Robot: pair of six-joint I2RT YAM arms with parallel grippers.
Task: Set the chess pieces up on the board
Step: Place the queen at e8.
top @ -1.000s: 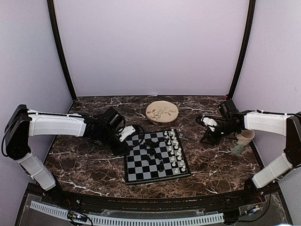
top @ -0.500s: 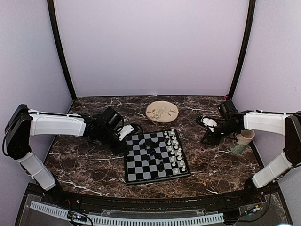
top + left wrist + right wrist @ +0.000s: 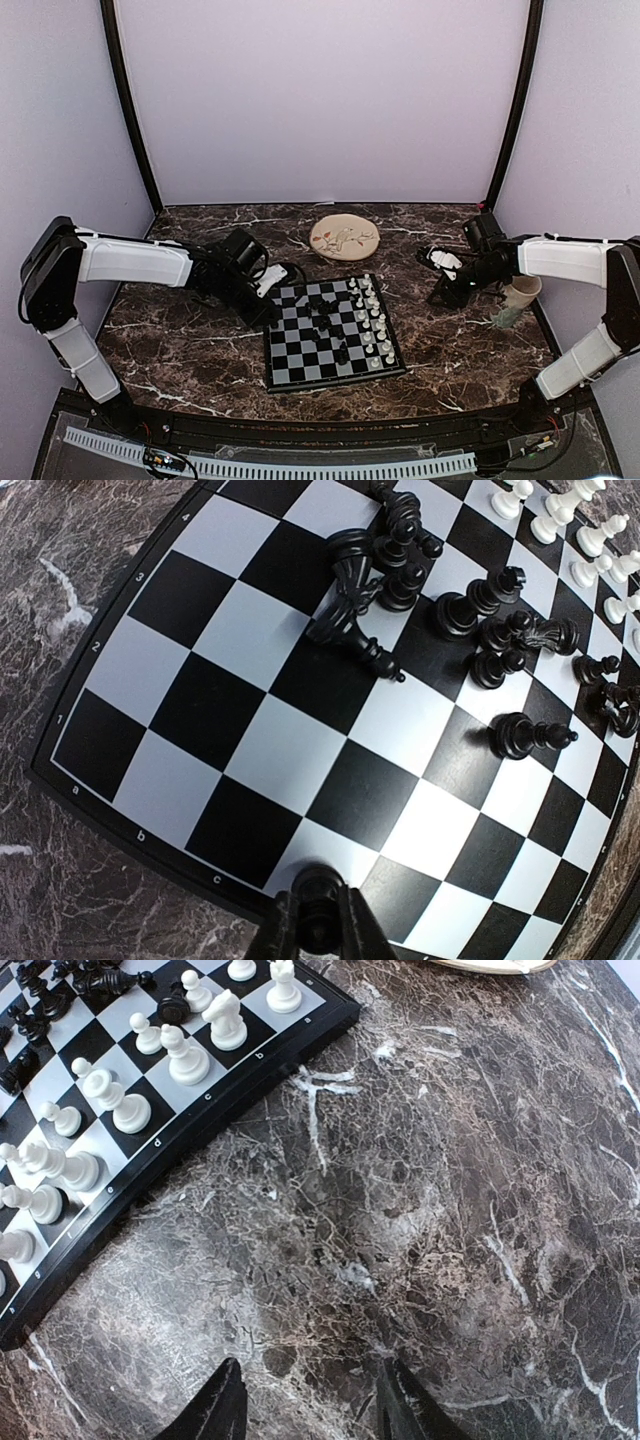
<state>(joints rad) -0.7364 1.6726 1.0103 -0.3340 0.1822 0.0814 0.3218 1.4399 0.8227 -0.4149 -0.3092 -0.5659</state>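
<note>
The board (image 3: pixel 300 355) lies in the middle of the table. Two rows of white pieces (image 3: pixel 372 320) stand along its right side. Several black pieces (image 3: pixel 322 315) lie jumbled at its centre; in the left wrist view (image 3: pixel 400 575) some lie tipped over. My left gripper (image 3: pixel 268 312) is at the board's left edge, shut on a black piece (image 3: pixel 318 915) over a white edge square. My right gripper (image 3: pixel 440 292) is open and empty above bare table (image 3: pixel 400 1210) right of the board (image 3: pixel 180 1130).
A round beige floral plate (image 3: pixel 345 238) lies behind the board. A pale cup (image 3: pixel 516 300) stands at the right edge, beside my right arm. Dark posts and lilac walls close in the table.
My left gripper has moved slightly right, onto the board's left edge, with the black piece in it. The right arm has not moved.
</note>
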